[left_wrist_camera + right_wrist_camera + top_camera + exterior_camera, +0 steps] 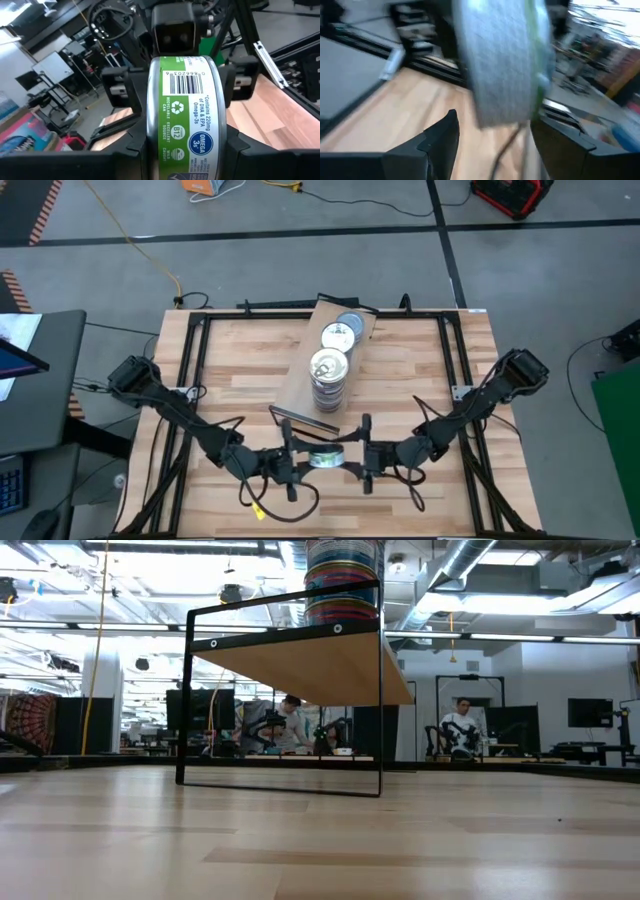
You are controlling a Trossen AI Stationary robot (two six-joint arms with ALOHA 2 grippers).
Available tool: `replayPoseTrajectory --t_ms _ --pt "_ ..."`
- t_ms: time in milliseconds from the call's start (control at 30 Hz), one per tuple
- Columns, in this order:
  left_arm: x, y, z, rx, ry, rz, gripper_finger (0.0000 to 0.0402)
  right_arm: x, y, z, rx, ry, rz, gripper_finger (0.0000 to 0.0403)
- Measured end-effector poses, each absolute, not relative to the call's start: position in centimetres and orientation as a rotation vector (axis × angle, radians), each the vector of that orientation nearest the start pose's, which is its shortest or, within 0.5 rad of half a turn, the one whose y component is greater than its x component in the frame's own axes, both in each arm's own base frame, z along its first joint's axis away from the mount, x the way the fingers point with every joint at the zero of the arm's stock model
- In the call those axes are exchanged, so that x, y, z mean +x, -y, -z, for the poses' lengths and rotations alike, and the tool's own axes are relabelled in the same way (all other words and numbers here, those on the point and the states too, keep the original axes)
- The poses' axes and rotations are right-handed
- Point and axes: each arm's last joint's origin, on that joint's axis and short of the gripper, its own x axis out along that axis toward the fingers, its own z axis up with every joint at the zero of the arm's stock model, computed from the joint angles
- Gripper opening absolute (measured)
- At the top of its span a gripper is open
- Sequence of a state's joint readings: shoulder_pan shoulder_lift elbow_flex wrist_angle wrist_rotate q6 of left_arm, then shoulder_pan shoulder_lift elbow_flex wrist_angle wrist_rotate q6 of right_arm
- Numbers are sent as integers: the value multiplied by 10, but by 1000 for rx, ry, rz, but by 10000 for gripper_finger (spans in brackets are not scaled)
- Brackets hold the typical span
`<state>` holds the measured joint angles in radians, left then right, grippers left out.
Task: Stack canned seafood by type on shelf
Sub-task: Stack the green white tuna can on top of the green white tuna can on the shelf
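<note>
Holding a green-labelled can point(326, 459) on edge, our left gripper point(296, 464) pinches it near the table's front edge, midway between both arms. In the left wrist view the can point(186, 117) sits clamped between our fingers point(120, 90). Our right gripper point(358, 460) faces it just beside, fingers point(437, 140) spread and apart from the can point(502, 60). Behind, the shelf point(300, 385) carries a tall stack point(329, 380) and two further cans point(342, 330). Underneath lies the slatted table point(420, 370).
</note>
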<state>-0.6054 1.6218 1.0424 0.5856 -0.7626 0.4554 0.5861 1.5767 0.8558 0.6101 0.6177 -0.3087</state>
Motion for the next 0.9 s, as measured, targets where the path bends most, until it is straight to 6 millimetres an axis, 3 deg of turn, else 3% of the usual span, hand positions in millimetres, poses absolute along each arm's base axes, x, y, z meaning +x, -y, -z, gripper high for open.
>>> replayPoseTrajectory --t_ms 300,567,767,900 --pt "311 184 -280 407 -57 -132 128 288 -175 -250 -411 -11 -25 265" --pt "311 184 -278 407 -71 -128 133 289 -173 -249 -419 -24 -19 162" --pt "311 184 -278 409 -73 -124 134 287 -174 -251 -413 -26 -21 163" --pt "311 184 -278 411 -73 -119 148 275 -173 -260 -393 -70 -39 163"
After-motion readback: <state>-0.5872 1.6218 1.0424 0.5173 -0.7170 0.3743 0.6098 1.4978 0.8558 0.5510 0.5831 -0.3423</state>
